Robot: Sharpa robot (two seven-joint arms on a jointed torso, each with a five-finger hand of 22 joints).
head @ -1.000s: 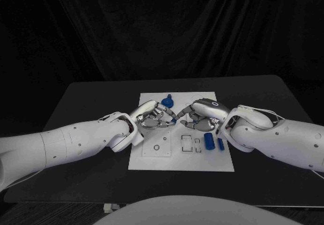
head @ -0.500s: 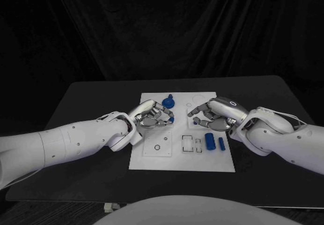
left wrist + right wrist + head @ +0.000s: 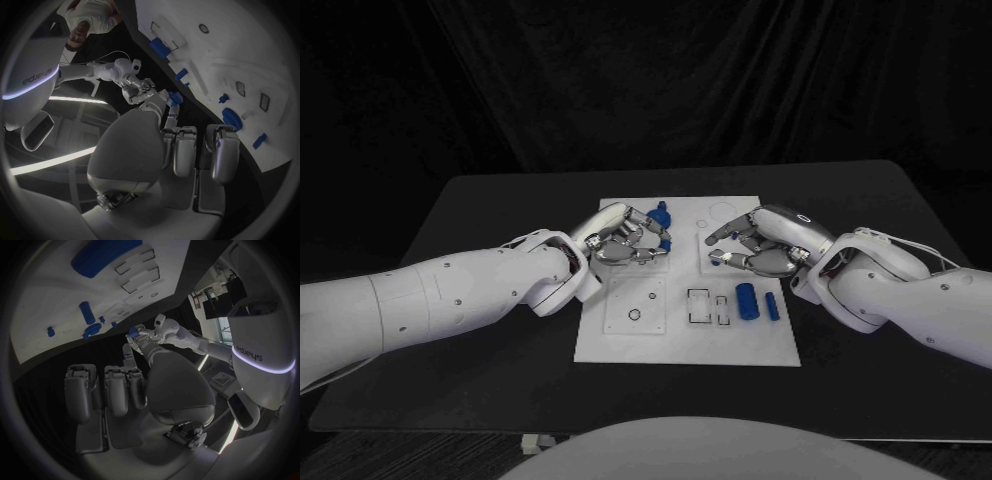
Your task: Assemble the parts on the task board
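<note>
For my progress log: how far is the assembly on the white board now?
Early stage, it seems. A blue knob-shaped part stands at the white task board's far edge. The left hand pinches a small blue part; the right hand seems empty. Two blue cylinders lie loose, and outlined slots are unfilled.

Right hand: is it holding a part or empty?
Empty, it seems. In the head view the right hand has its fingers curled over the task board with a small blue part on the board near their tips.

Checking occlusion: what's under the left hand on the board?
White task board surface mostly. The left hand pinches a small blue part at its fingertips. Anything directly beneath its palm is covered.
</note>
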